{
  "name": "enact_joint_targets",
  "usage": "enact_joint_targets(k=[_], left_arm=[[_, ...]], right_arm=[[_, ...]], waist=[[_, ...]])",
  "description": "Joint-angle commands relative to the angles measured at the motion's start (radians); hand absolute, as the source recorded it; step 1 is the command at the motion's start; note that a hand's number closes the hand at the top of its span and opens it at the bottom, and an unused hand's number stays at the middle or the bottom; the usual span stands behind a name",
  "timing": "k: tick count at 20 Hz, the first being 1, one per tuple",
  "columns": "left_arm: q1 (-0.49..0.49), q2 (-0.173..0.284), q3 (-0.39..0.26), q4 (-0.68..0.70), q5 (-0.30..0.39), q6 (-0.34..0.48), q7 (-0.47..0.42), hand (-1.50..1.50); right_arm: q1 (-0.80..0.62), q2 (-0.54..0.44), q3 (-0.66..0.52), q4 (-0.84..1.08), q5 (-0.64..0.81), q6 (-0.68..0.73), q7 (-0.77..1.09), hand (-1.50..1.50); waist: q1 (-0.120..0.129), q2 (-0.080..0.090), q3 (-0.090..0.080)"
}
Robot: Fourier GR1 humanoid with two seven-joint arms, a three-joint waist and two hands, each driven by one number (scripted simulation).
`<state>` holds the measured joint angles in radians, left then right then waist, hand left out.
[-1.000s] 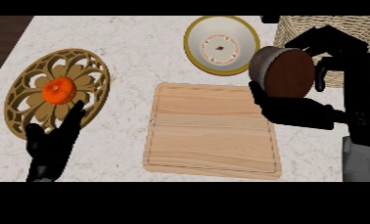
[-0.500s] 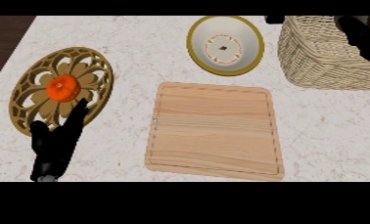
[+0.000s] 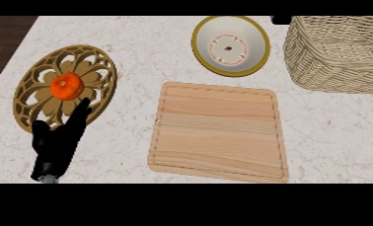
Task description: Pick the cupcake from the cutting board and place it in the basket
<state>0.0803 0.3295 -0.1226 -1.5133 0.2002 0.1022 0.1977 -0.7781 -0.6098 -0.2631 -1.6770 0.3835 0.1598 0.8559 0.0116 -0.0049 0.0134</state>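
The wooden cutting board point(image 3: 218, 131) lies in the middle of the pale stone counter point(image 3: 146, 37), slightly turned, and its top shows only bare wood grain. The cupcake cannot be seen anywhere in the head view, so its place cannot be told from this picture. The woven basket point(image 3: 331, 55) stands at the right edge of the view, above and to the right of the board and apart from it; its wicker wall shows (part of the inside is visible over the near rim).

The left hand point(image 3: 56, 143) is in the lower left part of the view, on the counter to the left of the board and well apart from it. Its fingers point(image 3: 79, 114) are straight and point up, toward the lower rim of the round carved wooden trivet point(image 3: 65, 89). The hand is released and holds nothing. Its fingertips lie over or just beside the rim of the trivet; it is hard to say whether they touch it. On the trivet, near its middle, sits a small orange fruit point(image 3: 67, 86), a little above the fingertips.

The right hand does not appear in the view at all.

Between the trivet and the basket, above the board, a white bowl with a yellow rim point(image 3: 232, 46) rests on the counter, near the basket but not touching it.
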Motion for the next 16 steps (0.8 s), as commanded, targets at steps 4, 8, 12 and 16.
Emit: enact_joint_targets(k=[4,8,12,16], left_arm=[[-0.003,-0.033,-0.022,0.141,-0.025,0.012,0.062,0.0],[0.016,-0.013,0.006,0.131,-0.007,-0.015,0.036,0.0],[0.032,-0.033,-0.01,0.128,-0.025,0.003,0.047,0.0],[0.033,-0.045,-0.019,0.136,-0.044,0.005,0.03,0.0]], right_arm=[[-0.018,-0.031,-0.027,0.224,-0.001,-0.01,-0.184,1.5],[-0.005,-0.016,-0.082,0.391,0.0,-0.086,-0.321,1.5],[-0.003,0.027,-0.148,0.438,-0.081,-0.107,-0.349,1.5],[0.0,0.031,-0.162,0.56,-0.071,-0.143,-0.457,1.5]], waist=[[-0.002,0.016,-0.014],[0.012,0.021,-0.013],[-0.001,0.014,-0.013],[0.006,0.017,-0.013]])
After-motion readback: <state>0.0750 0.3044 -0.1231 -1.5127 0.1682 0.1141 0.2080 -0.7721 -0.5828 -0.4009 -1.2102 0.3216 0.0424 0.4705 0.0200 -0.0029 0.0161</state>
